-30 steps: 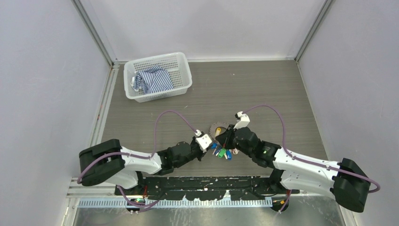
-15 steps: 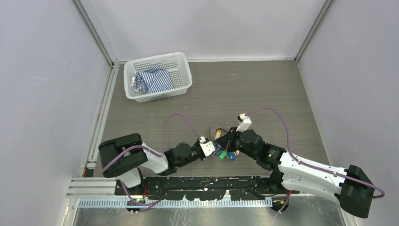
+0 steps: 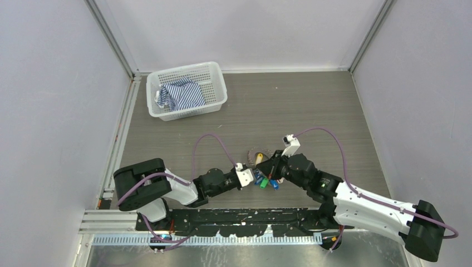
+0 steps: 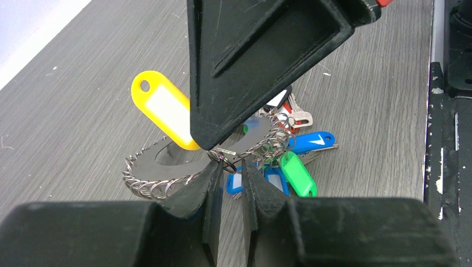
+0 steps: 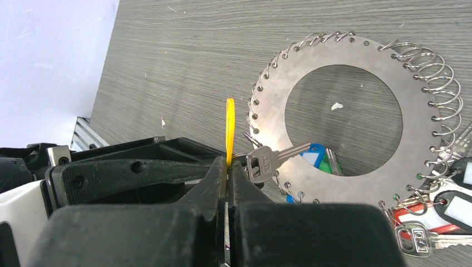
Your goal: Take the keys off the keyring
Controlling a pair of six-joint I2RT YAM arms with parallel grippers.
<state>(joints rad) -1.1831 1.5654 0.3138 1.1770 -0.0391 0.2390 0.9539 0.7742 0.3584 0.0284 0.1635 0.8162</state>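
The keyring (image 5: 423, 111) is a flat metal ring fringed with small split rings; it is held up above the table (image 3: 257, 151). Keys with blue, green and red tags (image 3: 266, 181) cluster at its near edge. My right gripper (image 5: 228, 161) is shut on a yellow tag (image 5: 230, 130), with a silvery key (image 5: 273, 158) hanging beside it. My left gripper (image 4: 232, 166) is closed to a narrow gap on a small split ring at the keyring's edge (image 4: 167, 167), right under the yellow tag (image 4: 164, 108). The two grippers touch tip to tip (image 3: 257, 171).
A white mesh basket (image 3: 214, 83) with a striped cloth (image 3: 181, 94) stands at the back left. Grey walls close in both sides. A black rail (image 3: 239, 214) runs along the near edge by the arm bases.
The left arm has swung its elbow inward and both grippers have closed in together at the keyring's near edge. The right gripper has shifted slightly right and nearer.
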